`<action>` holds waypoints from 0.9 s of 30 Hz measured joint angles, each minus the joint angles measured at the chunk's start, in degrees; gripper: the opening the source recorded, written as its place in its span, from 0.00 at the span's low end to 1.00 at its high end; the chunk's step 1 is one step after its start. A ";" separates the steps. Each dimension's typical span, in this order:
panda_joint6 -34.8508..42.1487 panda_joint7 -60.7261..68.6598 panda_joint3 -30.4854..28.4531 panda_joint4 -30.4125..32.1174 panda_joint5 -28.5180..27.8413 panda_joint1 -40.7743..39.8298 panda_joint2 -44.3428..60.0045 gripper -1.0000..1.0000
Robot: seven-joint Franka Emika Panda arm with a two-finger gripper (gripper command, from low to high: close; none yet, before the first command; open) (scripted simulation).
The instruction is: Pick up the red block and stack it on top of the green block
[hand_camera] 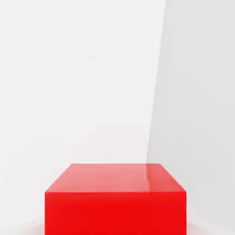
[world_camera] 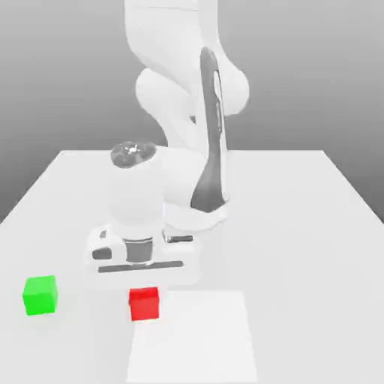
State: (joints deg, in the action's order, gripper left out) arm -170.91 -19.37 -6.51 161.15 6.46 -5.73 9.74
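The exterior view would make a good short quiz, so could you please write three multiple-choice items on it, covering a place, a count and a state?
1. Where is the green block relative to the red block?
A. Towards the view's left
B. Towards the view's right
C. Directly underneath

2. How many blocks are there?
A. One
B. Two
C. Four

3. What is the state of the green block's top?
A. Covered by the red block
B. Gripped by the tool
C. Bare

Answers:
1: A, since a gap of table separates them, green on the view's left.
2: B, since one green and one red block appear.
3: C, since its whole upper face shows, nothing on it.
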 joint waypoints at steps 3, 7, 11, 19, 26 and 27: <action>4.20 -2.89 -1.66 0.71 -4.00 0.65 -5.03 0.00; 9.68 -4.72 -2.79 1.33 -7.10 0.33 -10.99 0.00; 13.48 -0.11 -6.61 -2.25 -7.02 -6.02 -11.04 0.00; 19.26 10.70 -12.78 -10.39 -5.64 -17.83 -8.78 0.00; 12.46 15.80 -9.50 -11.43 0.58 -18.56 -0.73 0.00; 11.27 16.58 -8.88 -11.45 1.66 -19.00 0.64 0.00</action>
State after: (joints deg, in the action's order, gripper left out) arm -159.64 -2.79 -15.39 149.70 8.12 -24.73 10.38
